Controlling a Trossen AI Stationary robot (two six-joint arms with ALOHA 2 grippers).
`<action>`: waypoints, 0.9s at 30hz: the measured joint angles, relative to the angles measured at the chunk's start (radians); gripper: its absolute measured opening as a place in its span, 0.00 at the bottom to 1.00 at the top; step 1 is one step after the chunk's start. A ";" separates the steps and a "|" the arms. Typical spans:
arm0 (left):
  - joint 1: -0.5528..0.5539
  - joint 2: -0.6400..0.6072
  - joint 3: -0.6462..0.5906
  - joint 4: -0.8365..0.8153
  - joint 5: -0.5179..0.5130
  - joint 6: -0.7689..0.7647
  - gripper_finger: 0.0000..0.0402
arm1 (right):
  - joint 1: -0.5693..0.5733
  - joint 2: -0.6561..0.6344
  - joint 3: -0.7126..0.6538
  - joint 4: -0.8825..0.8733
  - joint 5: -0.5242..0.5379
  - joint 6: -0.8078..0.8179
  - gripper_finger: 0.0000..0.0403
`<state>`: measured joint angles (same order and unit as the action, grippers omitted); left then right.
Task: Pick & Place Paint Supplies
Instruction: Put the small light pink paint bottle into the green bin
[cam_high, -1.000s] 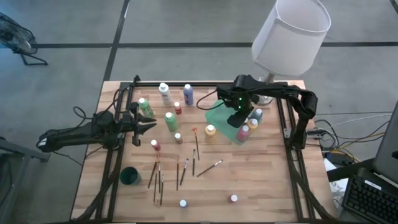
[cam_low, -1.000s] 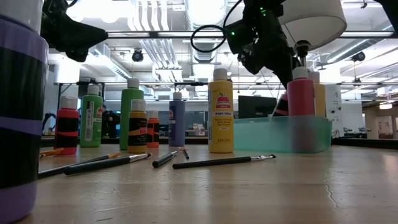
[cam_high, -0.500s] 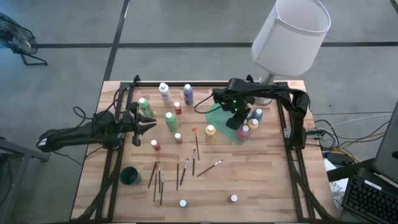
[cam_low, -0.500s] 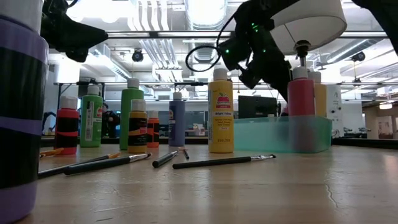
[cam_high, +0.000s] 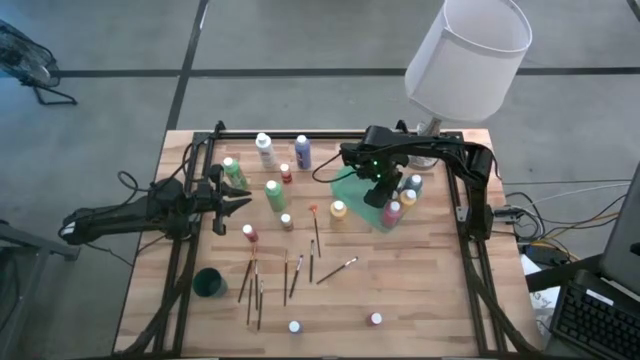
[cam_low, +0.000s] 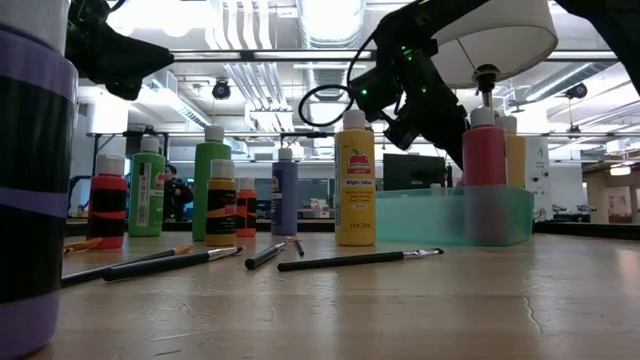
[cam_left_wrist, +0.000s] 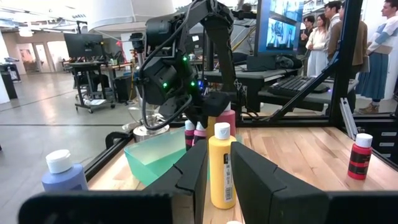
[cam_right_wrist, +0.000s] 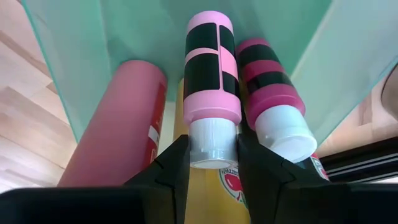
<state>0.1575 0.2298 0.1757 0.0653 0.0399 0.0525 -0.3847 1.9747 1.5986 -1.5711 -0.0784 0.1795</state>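
Because the right gripper (cam_right_wrist: 212, 163) clamps the white cap of a light pink paint bottle (cam_right_wrist: 210, 78) over the translucent green tray (cam_high: 355, 187), we cannot see the bottle's base; the left gripper (cam_left_wrist: 216, 174) waits slightly parted, holding nothing.

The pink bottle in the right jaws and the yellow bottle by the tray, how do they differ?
The pink bottle has black bands and sits over the green tray, gripped at its cap; the yellow bottle is taller, labelled, and stands free on the table outside the tray. Both have white caps.
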 joint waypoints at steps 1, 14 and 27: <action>0.000 0.000 0.000 0.000 0.000 0.000 0.19 | -0.002 0.000 0.000 0.000 0.000 -0.002 0.26; 0.000 0.000 0.000 0.002 0.000 0.000 0.19 | -0.007 0.000 0.000 0.000 0.000 -0.076 0.26; 0.000 0.000 0.000 0.001 0.000 0.000 0.19 | -0.011 0.004 0.000 0.000 0.056 -0.157 0.26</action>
<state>0.1575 0.2298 0.1757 0.0662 0.0399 0.0525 -0.3962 1.9789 1.5986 -1.5711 -0.0221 0.0223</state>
